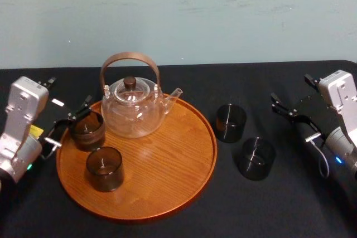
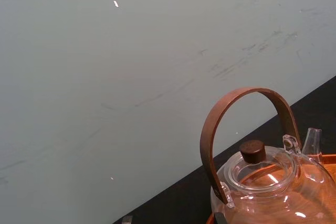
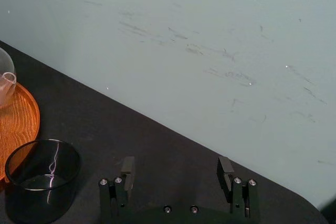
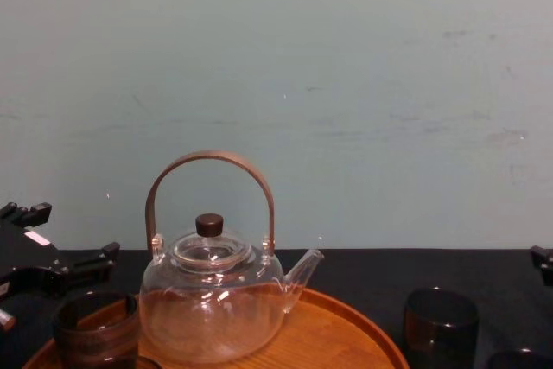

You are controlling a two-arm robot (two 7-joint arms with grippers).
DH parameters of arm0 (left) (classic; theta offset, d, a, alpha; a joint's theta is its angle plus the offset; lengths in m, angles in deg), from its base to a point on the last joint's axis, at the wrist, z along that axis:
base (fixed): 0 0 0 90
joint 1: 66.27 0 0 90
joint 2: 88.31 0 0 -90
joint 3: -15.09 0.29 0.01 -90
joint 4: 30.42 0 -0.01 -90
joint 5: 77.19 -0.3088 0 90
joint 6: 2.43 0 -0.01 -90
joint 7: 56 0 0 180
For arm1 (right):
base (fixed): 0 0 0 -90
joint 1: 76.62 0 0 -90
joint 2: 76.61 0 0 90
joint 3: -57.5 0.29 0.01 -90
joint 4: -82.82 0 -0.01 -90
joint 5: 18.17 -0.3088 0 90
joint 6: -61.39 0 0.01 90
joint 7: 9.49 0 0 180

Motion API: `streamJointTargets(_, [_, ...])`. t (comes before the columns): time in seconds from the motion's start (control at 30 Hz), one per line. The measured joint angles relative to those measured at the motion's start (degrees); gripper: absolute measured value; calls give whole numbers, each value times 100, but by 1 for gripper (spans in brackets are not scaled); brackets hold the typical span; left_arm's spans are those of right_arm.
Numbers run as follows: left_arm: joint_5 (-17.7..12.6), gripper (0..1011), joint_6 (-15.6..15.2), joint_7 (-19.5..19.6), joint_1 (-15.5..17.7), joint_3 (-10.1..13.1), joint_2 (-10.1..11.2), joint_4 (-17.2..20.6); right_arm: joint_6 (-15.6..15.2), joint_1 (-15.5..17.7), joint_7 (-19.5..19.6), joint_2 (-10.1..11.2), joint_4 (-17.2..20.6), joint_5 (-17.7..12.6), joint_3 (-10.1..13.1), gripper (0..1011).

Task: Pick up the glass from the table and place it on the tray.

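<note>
The round wooden tray [image 1: 167, 188] carries a glass teapot [image 1: 133, 108] and two dark glasses, one at its left edge [image 1: 87, 130] and one nearer the front [image 1: 104, 168]. Two more dark glasses stand on the black table right of the tray, one farther back [image 1: 230, 122] and one nearer [image 1: 256, 158]. My left gripper [image 1: 68, 125] is open, in the air, higher than the glass at the tray's edge. Farther right over the table, my right gripper [image 1: 295, 124] is open and holds nothing. Its fingers [image 3: 127, 166] show apart in the right wrist view, with a table glass [image 3: 42, 177] beside them.
The teapot's brown arched handle [image 4: 210, 162] rises high above the tray's back half. The front right part of the tray [image 1: 184, 154] is bare wood. A pale wall runs behind the table's far edge.
</note>
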Motion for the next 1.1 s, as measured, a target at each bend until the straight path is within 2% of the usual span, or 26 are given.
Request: streamJointTargets(1.1, [0,1001,0,0,0,0,0,0,0,0,0,0,0,0,0,1002])
